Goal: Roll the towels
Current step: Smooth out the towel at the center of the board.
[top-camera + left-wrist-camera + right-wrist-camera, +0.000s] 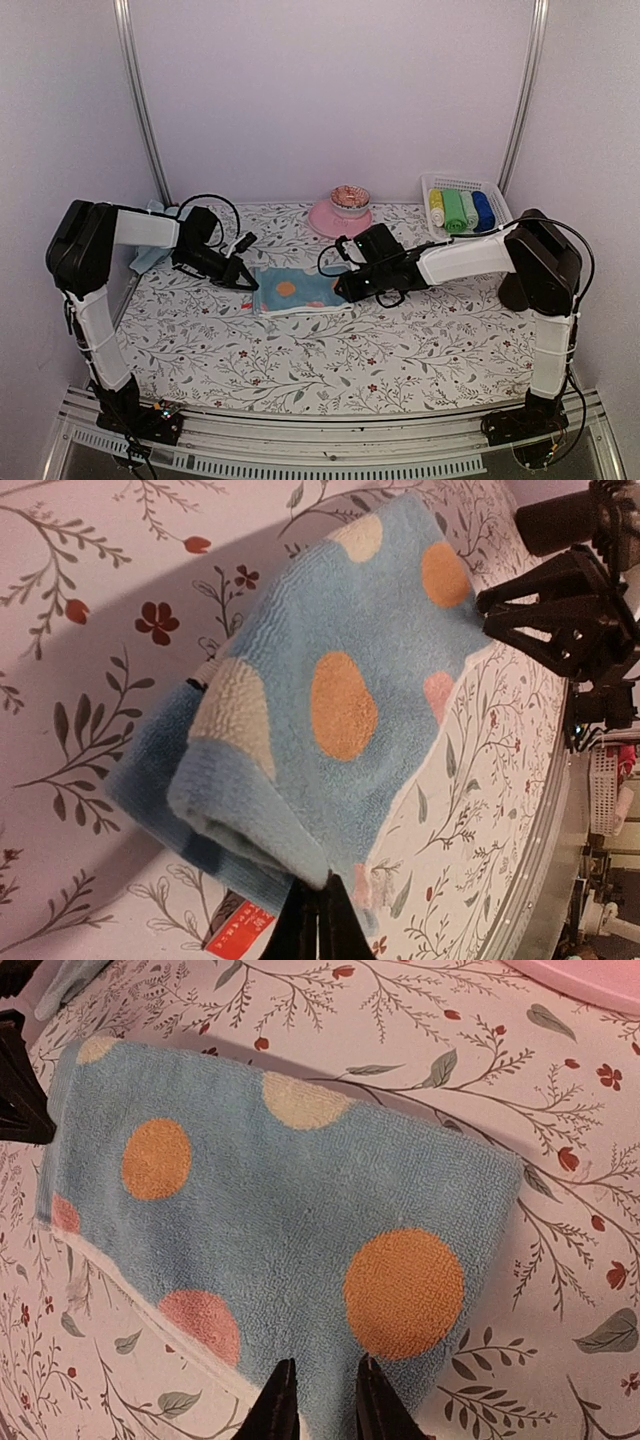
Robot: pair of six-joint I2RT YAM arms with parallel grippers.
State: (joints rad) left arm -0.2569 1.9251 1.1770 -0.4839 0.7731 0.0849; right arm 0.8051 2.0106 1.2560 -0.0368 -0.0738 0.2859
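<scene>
A pale blue towel (297,290) with orange, pink and cream dots lies flat in the middle of the table. Its left end is lifted and folded over itself (240,810). My left gripper (322,892) is shut on the corner of that fold, at the towel's left end (248,281). My right gripper (326,1360) rests at the towel's right end (345,288). Its jaws stand a narrow gap apart, tips on the flat cloth (280,1210) near an orange dot. A second teal towel (150,255) lies at the far left, partly behind my left arm.
A white basket (470,183) at the back right holds several rolled towels in yellow, green and blue. A pink plate (325,220) with a small bowl (350,197) on it stands behind the towel. A red tag (238,925) shows under the fold.
</scene>
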